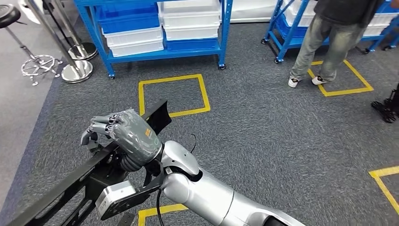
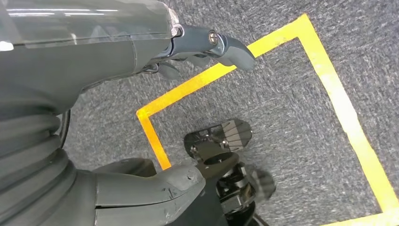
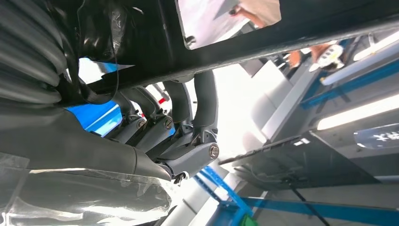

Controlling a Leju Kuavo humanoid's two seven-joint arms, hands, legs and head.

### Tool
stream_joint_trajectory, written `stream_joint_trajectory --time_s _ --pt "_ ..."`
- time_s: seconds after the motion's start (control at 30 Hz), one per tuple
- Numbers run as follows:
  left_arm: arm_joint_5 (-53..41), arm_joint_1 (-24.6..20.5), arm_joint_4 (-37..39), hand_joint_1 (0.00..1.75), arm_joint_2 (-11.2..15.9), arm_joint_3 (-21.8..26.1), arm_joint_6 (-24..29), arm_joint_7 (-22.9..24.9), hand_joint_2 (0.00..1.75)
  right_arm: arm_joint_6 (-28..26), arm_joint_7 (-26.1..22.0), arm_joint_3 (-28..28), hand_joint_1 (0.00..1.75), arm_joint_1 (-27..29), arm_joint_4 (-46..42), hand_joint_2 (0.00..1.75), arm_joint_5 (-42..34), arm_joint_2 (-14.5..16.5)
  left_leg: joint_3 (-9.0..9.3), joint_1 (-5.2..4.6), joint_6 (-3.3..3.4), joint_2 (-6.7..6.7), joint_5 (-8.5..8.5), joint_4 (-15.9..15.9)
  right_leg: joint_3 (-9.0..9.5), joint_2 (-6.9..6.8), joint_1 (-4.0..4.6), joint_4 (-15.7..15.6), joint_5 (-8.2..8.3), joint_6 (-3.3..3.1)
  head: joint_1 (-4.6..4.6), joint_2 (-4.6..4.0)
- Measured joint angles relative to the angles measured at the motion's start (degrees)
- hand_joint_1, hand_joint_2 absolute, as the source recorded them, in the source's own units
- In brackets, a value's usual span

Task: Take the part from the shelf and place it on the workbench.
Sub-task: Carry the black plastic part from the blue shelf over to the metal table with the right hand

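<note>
Underneath, fingers [image 3: 205,101] of the right hand [image 1: 134,136] around the black part [image 3: 306,32].

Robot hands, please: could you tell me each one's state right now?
Left robot hand: open, holding nothing.
Right robot hand: gripping the long black bar-shaped part.

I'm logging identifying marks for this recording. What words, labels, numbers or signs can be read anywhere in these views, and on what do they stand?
No text can be read.
Orange mark on the back of the right hand: too small to read.
White characters on a dark panel in the right wrist view: blurred, unreadable.
Yellow floor squares: plain tape outlines, no lettering.
</note>
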Motion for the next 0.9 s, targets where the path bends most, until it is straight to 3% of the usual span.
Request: stream_joint_trajectory --time_s 0.03,0.07,0.13,0.2,0.27,0.33,0.4,0.47,0.53,0.57,0.6,0.63,0.7,0.77,0.83,0.9 --pt "-0.01 0.03 0.00 0.00 0.01 0.00 0.04 0.01 1.75 0.01 0.00 0.00 1.75 0.13 0.00 1.75 -0.04 -0.13 -0.09 -0.02 0.00 0.56 0.00 0.05 -1.13 -0.10 -0.09 2.47 -0.65 0.14 0.00 -0.01" --pt "0.00 0.04 0.00 0.00 0.01 0.00 0.07 0.01 1.75 0.01 0.01 0.00 1.75 0.25 0.00 1.75 -0.08 -0.25 -0.14 -0.03 -0.03 1.11 -0.02 0.12 -1.26 -0.24 -0.16 2.95 -0.25 0.22 0.01 0.00" --pt "0.00 -0.03 0.00 0.00 -0.01 -0.01 0.10 0.01 1.75 0.01 0.00 0.00 1.75 0.32 -0.01 1.75 -0.11 -0.36 -0.10 -0.04 -0.22 2.08 -0.15 0.33 1.86 -1.14 -0.21 -2.60 3.10 0.04 0.01 -0.01" --pt "0.00 -0.09 0.00 0.00 -0.03 -0.02 0.15 0.03 1.75 0.01 -0.02 0.00 1.75 0.24 -0.02 1.75 -0.13 -0.34 -0.10 -0.31 -0.72 2.90 -0.44 0.66 5.74 -3.33 0.23 -9.99 5.60 -0.58 0.00 0.00" --pt "-0.01 -0.09 0.00 0.00 -0.03 -0.03 0.38 0.29 1.75 0.01 -0.04 0.00 1.75 0.19 -0.02 1.75 -0.21 -0.31 -0.12 -0.59 -1.36 3.77 -0.64 0.82 6.81 -4.17 0.74 -12.68 5.92 -1.27 -0.01 0.00" --pt "-0.14 -0.14 0.00 0.00 -0.03 -0.12 0.62 0.82 1.75 0.00 -0.05 0.00 1.75 0.24 -0.05 1.75 -0.28 -0.31 -0.05 -0.50 -2.05 4.45 -0.83 0.80 6.61 -2.97 0.68 -12.90 6.23 -1.96 -0.01 0.00" --pt "-0.39 -0.17 0.00 0.00 0.00 -0.36 0.66 1.34 1.75 -0.07 -0.11 0.00 1.75 0.30 -0.16 1.75 -0.30 -0.31 -0.72 -0.25 -2.65 2.68 -2.58 2.78 6.68 -1.90 0.34 -13.32 6.62 -2.72 -0.01 0.00" --pt "-0.71 0.01 0.00 0.00 0.10 -0.69 0.67 1.84 1.75 -0.15 -0.19 0.00 1.75 0.55 -0.34 1.75 -0.32 -0.32 -3.40 -0.10 -2.97 0.18 -6.28 9.14 6.67 -0.83 0.21 -13.47 6.85 -3.14 -0.01 -0.01" --pt "-0.99 0.41 0.00 0.00 0.30 -1.03 0.80 2.26 1.75 -0.20 -0.21 0.00 1.75 1.16 -0.47 1.75 -0.32 -0.46 -6.56 -0.09 -3.07 -0.43 -8.72 15.91 6.57 0.47 0.36 -13.33 6.90 -3.24 -0.01 0.00" --pt "-1.08 0.60 0.00 0.00 0.45 -1.19 0.88 2.37 1.75 -0.25 -0.21 0.00 1.75 1.52 -0.55 1.75 -0.33 -0.58 -7.15 -0.10 -3.02 -0.49 -8.38 16.93 6.54 1.21 0.43 -13.20 6.89 -3.24 -0.01 0.00" --pt "-1.13 0.73 0.00 0.00 0.63 -1.30 0.92 2.40 1.75 -0.32 -0.21 0.00 1.75 1.87 -0.71 1.75 -0.37 -0.73 -6.70 -0.10 -2.88 -0.61 -6.97 15.68 6.52 1.96 0.47 -13.05 6.88 -3.23 -0.01 0.00" --pt "-1.16 0.80 0.00 0.00 0.79 -1.41 0.95 2.38 1.75 -0.39 -0.25 0.00 1.75 2.17 -0.94 1.75 -0.44 -0.84 -5.36 -0.10 -2.67 -0.99 -4.81 12.49 6.52 2.72 0.49 -12.91 6.86 -3.21 -0.01 0.00" --pt "-1.16 0.84 0.00 0.00 1.21 -1.62 0.97 2.21 1.75 -0.48 -0.46 0.00 1.75 2.54 -1.59 1.75 -0.58 -0.93 -2.04 -0.05 -2.13 -3.16 -1.62 4.96 6.34 4.08 0.47 -12.65 6.87 -3.01 -0.01 0.01" --pt "-1.09 0.85 0.00 0.00 1.50 -1.81 1.04 1.95 1.75 -0.49 -0.78 0.00 1.75 2.78 -2.19 1.75 -0.68 -0.92 -0.52 -0.14 -1.76 -4.61 -1.03 1.59 5.90 5.22 0.30 -12.54 7.10 -2.39 -0.01 0.01" --pt "-1.01 0.87 0.00 0.00 1.58 -1.97 0.90 1.74 1.75 -0.46 -0.98 0.00 1.75 3.12 -2.68 1.75 -0.76 -0.94 -0.34 -0.20 -1.34 -3.86 -0.82 1.17 5.56 6.03 0.18 -12.68 7.39 -1.57 -0.01 0.00" --pt "-1.05 0.91 0.00 0.00 1.58 -2.30 0.49 1.56 1.75 -0.45 -1.04 0.00 1.75 3.40 -3.22 1.75 -0.93 -1.04 -0.11 -0.03 -0.58 -2.62 -0.32 0.47 4.90 4.22 0.35 -11.40 6.37 -0.95 0.02 0.00"
